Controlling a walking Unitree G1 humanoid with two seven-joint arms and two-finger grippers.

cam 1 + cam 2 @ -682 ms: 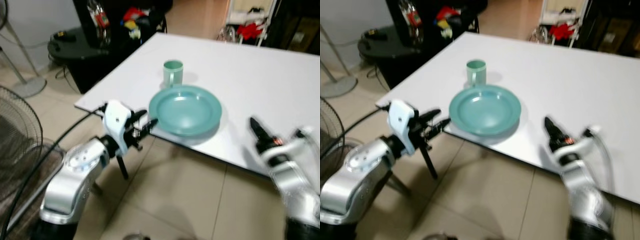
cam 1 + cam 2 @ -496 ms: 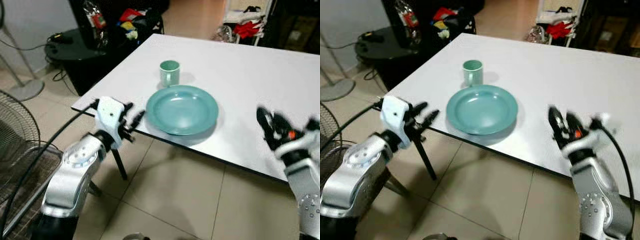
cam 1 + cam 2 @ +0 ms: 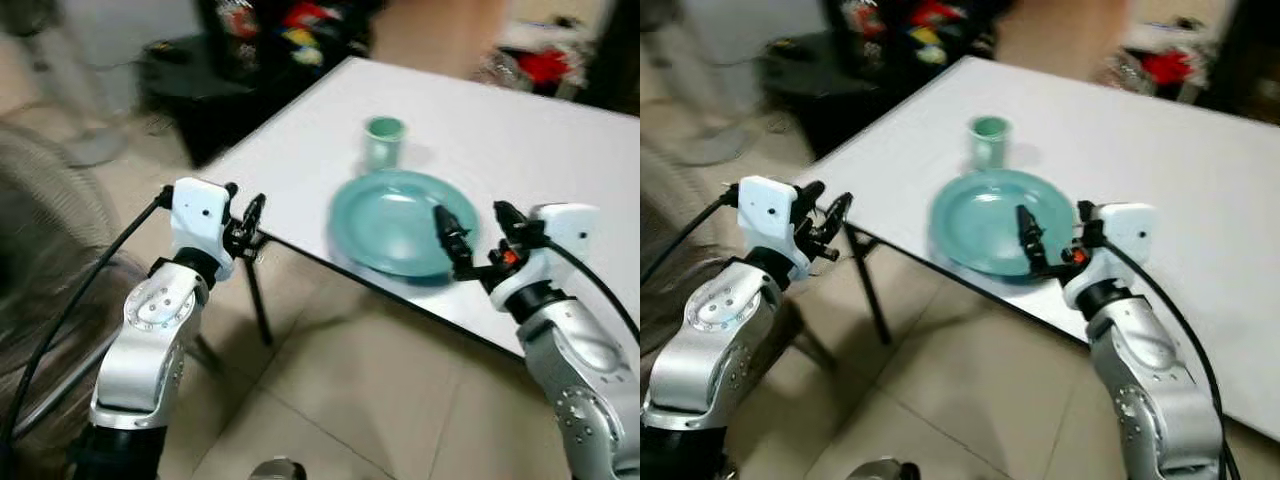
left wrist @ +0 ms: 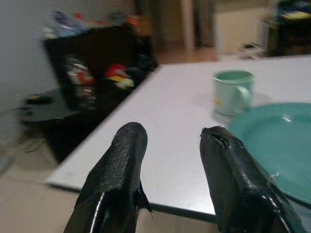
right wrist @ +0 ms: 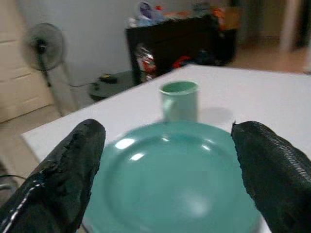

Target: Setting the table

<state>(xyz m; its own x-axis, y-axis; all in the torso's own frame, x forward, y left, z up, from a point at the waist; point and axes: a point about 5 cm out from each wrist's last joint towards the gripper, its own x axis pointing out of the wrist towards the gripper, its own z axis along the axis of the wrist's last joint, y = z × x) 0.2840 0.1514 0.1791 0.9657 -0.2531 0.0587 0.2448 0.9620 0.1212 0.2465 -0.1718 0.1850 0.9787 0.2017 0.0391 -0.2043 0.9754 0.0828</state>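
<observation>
right pincer [image 3: 478,238] fingers apart over plate [image 3: 395,220] rim | left pincer [image 3: 245,215] slightly apart by table [image 3: 560,150] corner | mug [image 3: 383,141] beyond plate

The bench [image 3: 560,150] lay bare right of the plate [image 3: 400,222] and beyond it. The cup [image 3: 383,141] stood just behind the plate, blocking that side. The right gripper [image 3: 478,236] hung wide over the plate's near rim.

Both silver arms reach forward, left hand [image 3: 245,222] slightly parted, right hand [image 3: 478,236] spread wide, both empty
</observation>
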